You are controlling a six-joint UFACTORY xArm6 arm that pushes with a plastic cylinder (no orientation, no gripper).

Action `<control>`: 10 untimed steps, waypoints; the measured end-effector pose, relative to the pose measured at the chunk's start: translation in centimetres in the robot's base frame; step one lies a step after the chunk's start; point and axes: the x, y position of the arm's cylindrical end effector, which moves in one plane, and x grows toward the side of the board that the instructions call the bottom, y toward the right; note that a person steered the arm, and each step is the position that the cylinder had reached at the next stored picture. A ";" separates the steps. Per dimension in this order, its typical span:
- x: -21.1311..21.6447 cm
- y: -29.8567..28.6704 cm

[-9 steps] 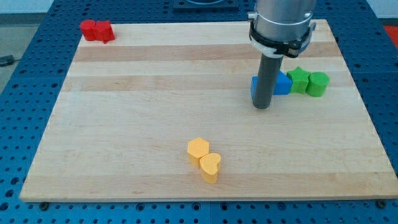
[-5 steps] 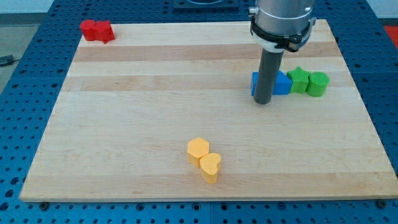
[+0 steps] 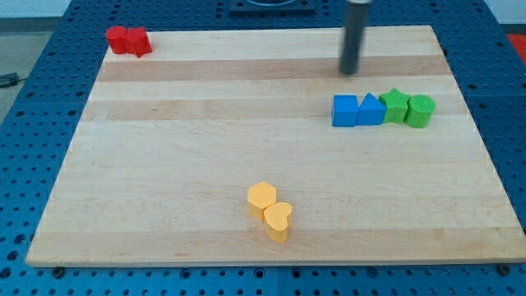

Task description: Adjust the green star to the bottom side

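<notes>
Two red blocks [image 3: 128, 40] top left; blue cube [image 3: 344, 111], blue triangle [image 3: 371, 110], green cylinder [image 3: 420, 111] right; yellow pair [image 3: 271, 210] bottom.

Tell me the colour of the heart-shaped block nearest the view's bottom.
Yellow: the heart-shaped block touches another yellow block, clearest in the camera view.

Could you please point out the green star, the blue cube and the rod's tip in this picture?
green star [image 3: 396, 106], camera view, on its top face.
blue cube [image 3: 344, 110], camera view, on its front face.
my tip [image 3: 351, 72], camera view, at the rod's very lower end, toward the view's top from the blue blocks.
</notes>
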 end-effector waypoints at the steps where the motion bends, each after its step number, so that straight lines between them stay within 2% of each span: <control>1: 2.3 3.3; 4: 4.7 2.5; 10: 5.8 1.3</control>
